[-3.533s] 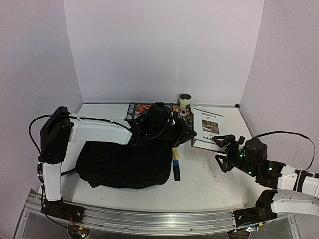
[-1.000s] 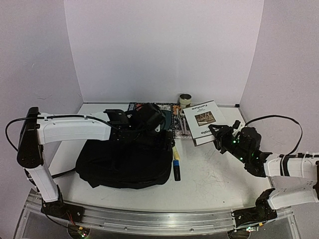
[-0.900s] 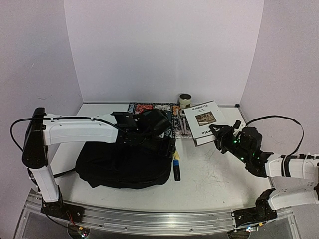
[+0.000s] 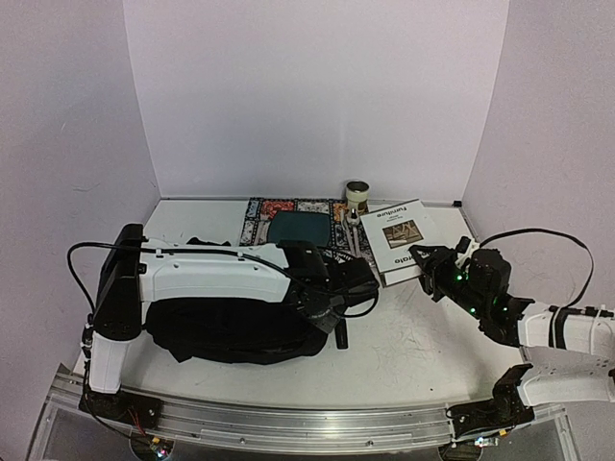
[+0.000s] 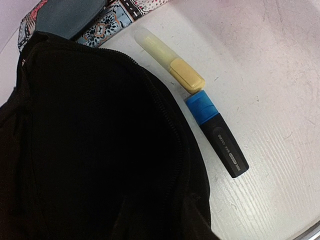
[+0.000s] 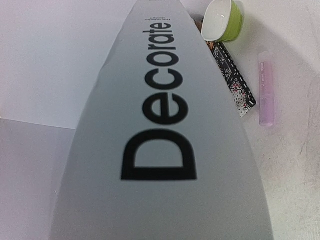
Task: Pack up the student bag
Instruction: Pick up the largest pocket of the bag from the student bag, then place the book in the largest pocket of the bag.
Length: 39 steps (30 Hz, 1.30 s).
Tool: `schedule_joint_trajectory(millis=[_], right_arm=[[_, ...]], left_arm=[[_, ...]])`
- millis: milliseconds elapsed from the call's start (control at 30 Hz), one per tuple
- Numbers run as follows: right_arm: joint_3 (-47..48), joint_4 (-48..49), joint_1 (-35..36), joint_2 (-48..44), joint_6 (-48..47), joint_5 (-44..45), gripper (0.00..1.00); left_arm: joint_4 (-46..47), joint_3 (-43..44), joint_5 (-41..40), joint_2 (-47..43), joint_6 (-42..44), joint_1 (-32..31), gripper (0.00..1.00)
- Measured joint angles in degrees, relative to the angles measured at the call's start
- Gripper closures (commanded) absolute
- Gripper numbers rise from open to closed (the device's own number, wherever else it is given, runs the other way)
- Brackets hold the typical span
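The student bag (image 4: 226,327), black and soft, lies at the left front of the table. It fills the left of the left wrist view (image 5: 90,140). My left gripper (image 4: 338,288) is low over the bag's right edge; black fabric covers its jaw area and its fingers do not show. A yellow highlighter (image 5: 170,57) and a blue-capped black marker (image 5: 217,137) lie end to end beside the bag. My right gripper (image 4: 428,264) is shut on the near corner of the white "Decorate" book (image 4: 396,235), whose spine takes up the middle of the right wrist view (image 6: 170,125).
A patterned cloth case (image 4: 288,211) with a teal pouch (image 4: 298,228) on it lies at the back. A green-rimmed cup (image 4: 356,192) stands behind the book, seen close (image 6: 222,20). A pink highlighter (image 6: 266,92) lies near the patterned case (image 6: 232,75).
My left gripper has moved right and toward the front, from the bag's back to its right edge, uncovering the teal pouch. The right gripper and the book have barely shifted.
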Motion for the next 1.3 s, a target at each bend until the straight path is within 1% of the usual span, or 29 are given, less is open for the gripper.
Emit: schedule_joint_trajectory(millis=[233,267,500,767,1000,1300], right_arm=[[0.0,0.0,-0.04,0.0,-0.3,-0.29,0.62],[0.02,-0.03,-0.04,0.0,-0.49,-0.48,0.62],[1.02,-2.0,-0.04,0.0,-2.44,-3.52,0.62],[6.84,-4.79,-0.18,1.79,-6.29,-11.49,0.61],[9.35,-6.87,-0.2,5.45,-7.15,-19.99,0.61],[15.37,-9.0,-0.18,12.88,-7.92,-34.03,0.61]], left_arm=[[-2.0,0.46,-3.22,-0.26,-0.22,-0.02,0.99],[-2.28,0.47,-3.71,-0.41,-0.28,0.0,1.0],[-4.1,0.5,-6.1,-4.92,-0.14,1.2,1.0],[-5.78,0.5,-8.56,-12.99,0.96,6.27,1.0],[-6.51,1.34,-11.43,-14.64,1.99,9.57,1.0],[-6.9,4.75,-13.48,-16.75,2.97,9.86,1.0]])
